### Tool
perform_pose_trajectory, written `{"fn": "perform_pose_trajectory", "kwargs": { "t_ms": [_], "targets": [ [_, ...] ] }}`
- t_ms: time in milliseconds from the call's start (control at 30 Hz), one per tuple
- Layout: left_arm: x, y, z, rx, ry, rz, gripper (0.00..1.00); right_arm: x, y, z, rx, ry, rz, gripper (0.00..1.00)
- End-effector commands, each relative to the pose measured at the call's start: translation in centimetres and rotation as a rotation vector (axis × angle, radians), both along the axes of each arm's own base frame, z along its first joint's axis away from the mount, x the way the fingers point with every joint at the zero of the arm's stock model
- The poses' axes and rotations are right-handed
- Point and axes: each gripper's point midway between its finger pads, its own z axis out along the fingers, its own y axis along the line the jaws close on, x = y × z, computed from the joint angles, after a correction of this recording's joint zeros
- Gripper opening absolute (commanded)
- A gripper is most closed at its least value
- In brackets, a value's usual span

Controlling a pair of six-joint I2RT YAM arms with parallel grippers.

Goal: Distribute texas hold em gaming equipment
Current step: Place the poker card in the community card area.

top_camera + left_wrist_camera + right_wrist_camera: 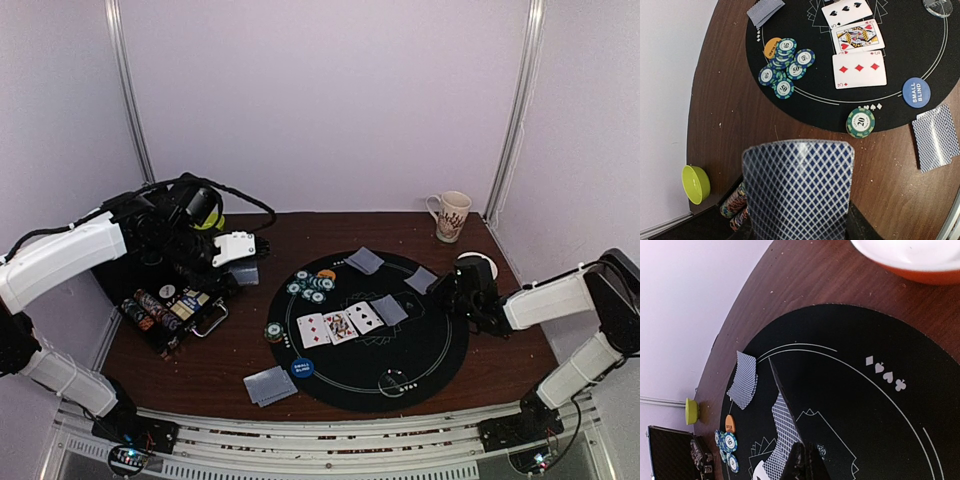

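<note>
Top: left gripper sat left of the round black felt mat, right gripper at the mat's right edge.
Left wrist: jaws clamped on a glossy lattice-backed card, long axis pointing at the mat.
Right wrist: jaws together, probably pinching one thin card edge-on above the mat's right half.

White robot arms with black joints
The left arm, at left, has looping black cables; the right arm, at right, looks plainer.
</note>
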Motion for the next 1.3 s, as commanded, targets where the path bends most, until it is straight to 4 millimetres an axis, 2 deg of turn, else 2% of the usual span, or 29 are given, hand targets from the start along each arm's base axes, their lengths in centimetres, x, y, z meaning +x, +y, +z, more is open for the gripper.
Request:
{"fn": "perform_pose_trajectory", "kwargs": {
  "t_ms": [0,133,533,700,833,1067,1267],
  "targets": [
    [0.3,-0.2,0.5,-0.032,-0.022,0.01,0.46,0.0,-0.7,-1.4,0.087,0.009,-0.108,0.0],
    [0.4,-0.2,0.5,-0.03,-0.021,0.013,0.46,-0.6,-0.2,-3.0,0.101,0.045,-0.119,0.0],
    [0.4,-0.2,0.5,-0.029,-0.024,0.008,0.46,-2.5,0.8,-5.6,0.164,0.1,-0.169,0.0],
    [0.3,-0.2,0.6,-0.03,-0.024,0.006,0.46,-2.6,2.0,-5.9,0.171,0.119,-0.145,0.0],
    [0.3,-0.2,0.7,-0.035,-0.026,0.003,0.46,-3.2,1.2,-6.1,0.19,0.114,-0.186,0.0],
    [0.1,-0.4,0.4,-0.039,-0.01,-0.002,0.46,-3.2,2.1,-6.2,0.214,0.13,-0.153,0.0],
    [0.0,-0.4,0.4,-0.041,-0.01,-0.002,0.46,-3.3,2.5,-6.3,0.224,0.135,-0.137,0.05]
  ]
}}
